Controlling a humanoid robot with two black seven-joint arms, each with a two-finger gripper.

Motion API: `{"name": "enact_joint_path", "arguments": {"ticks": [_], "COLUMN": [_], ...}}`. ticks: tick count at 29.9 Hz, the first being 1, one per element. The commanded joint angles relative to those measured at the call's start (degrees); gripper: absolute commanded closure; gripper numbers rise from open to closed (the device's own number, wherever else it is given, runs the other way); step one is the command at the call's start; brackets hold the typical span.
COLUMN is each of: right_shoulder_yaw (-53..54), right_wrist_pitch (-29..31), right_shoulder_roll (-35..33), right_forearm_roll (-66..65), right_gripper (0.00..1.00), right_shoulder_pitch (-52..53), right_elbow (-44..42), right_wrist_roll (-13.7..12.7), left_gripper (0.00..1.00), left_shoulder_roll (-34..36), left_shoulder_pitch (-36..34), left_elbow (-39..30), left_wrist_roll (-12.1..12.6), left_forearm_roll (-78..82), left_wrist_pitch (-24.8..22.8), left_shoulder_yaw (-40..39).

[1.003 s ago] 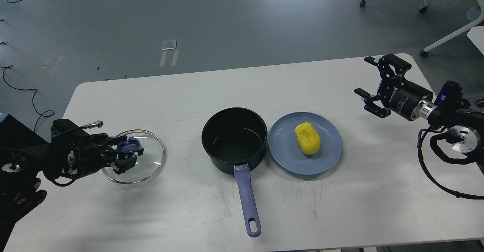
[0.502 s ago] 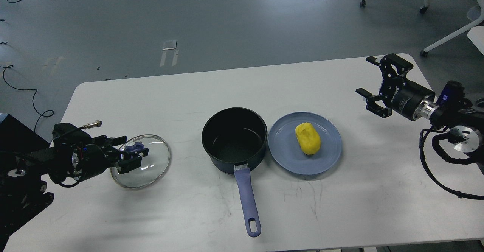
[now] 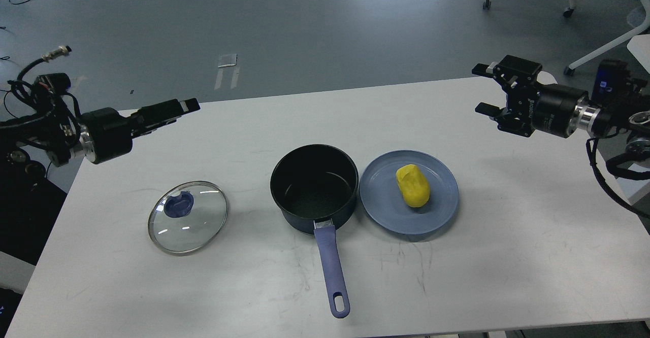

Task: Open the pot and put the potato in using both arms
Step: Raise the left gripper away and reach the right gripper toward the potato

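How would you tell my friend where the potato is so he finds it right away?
Look at the white table, then at the black pot with the blue handle in its middle. Touching the pot's right side is a blue plate, and the potato lies on it. It is the only yellow thing there.

Surfaces and finishes, head view.
Lid (image 3: pixel 188 217): clear glossy glass with bright glints, thin shiny metal rim, blue plastic-looking knob. Pot (image 3: pixel 314 186), right of lid: dark matt body, inside faintly sheened; handle matt blue. Plate (image 3: pixel 386 196), touching the pot's right side: smooth blue, dull satin. Potato (image 3: pixel 413 186): yellow, smooth, slightly waxy. Table (image 3: pixel 457 277): white, matt, scuffed with fine dark marks near the pot's handle.
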Motion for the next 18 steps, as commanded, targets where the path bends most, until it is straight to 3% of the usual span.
{"name": "enact_joint_path", "arguments": {"ticks": [1,9,18], "right_shoulder_yaw": [-9.1,-29.59,-42.44], "right_wrist_pitch": [-0.01,-0.01,-2.08], "right_shoulder_roll": [0.35,10.26,22.67], "right_forearm_roll": [-9.83,-21.97,-25.77], "right_gripper": [0.02,0.02,0.02], "right_shoulder_pitch": [9.5,23.5,24.48], "right_elbow": [1.63,1.37,-4.78], "right_wrist_roll": [-0.01,-0.01,-0.01], "left_gripper": [0.02,0.02,0.02], "left_shoulder_roll": [-1.03,-1.29,-2.26], "left_shoulder_pitch": [-0.26,0.35,0.35], "left_elbow": [0.02,0.02,0.02], "left_wrist_roll": [-0.02,-0.02,-0.02], "left_forearm_roll": [-10.51,-11.41,-11.41], "left_wrist_pitch": [-0.54,-0.98,-1.07], "left_shoulder_yaw": [-0.05,0.03,-0.93]}}
